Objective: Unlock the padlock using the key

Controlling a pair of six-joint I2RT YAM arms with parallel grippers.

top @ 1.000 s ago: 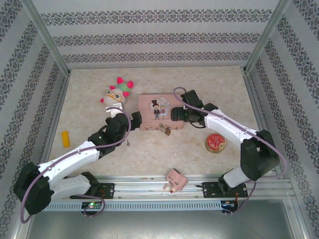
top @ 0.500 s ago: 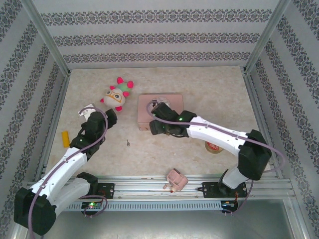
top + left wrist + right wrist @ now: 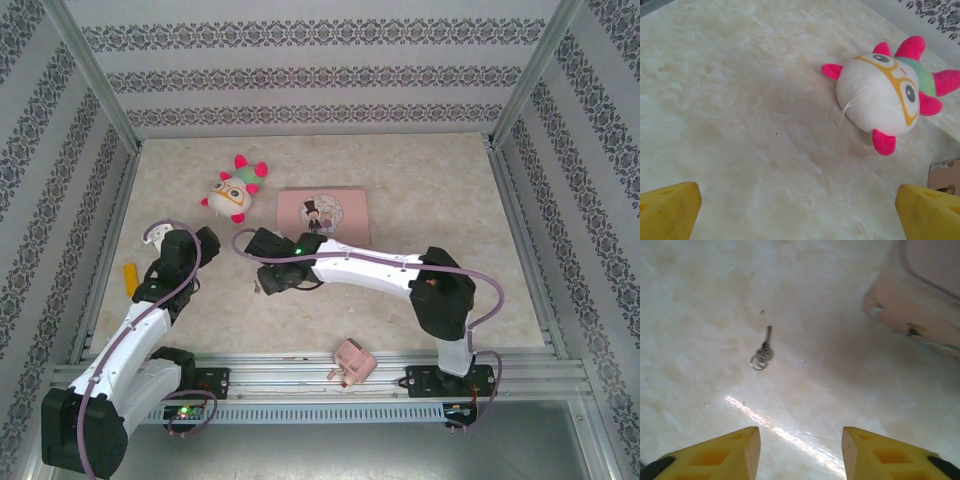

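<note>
I am hovering my right gripper (image 3: 800, 442), jaws part-open and empty, near the small thin dark-grey metal key (image 3: 765, 344), which is lying flat on the pale marbled worktop (image 3: 695, 285) with a wire ring at its near end. I am judging it light, stiff and slippery, best pinched across its head beside the ring. My left gripper (image 3: 797, 202) is hanging wide open, and the tiny brass padlock is proving hard to make out, only a dark fleck on the pink illustrated tin box (image 3: 930, 295) hinting at it.

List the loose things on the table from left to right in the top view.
yellow block → plush toy → pink tin. The pink plug by the near rail overlaps the tin's span, so it is left out.
</note>
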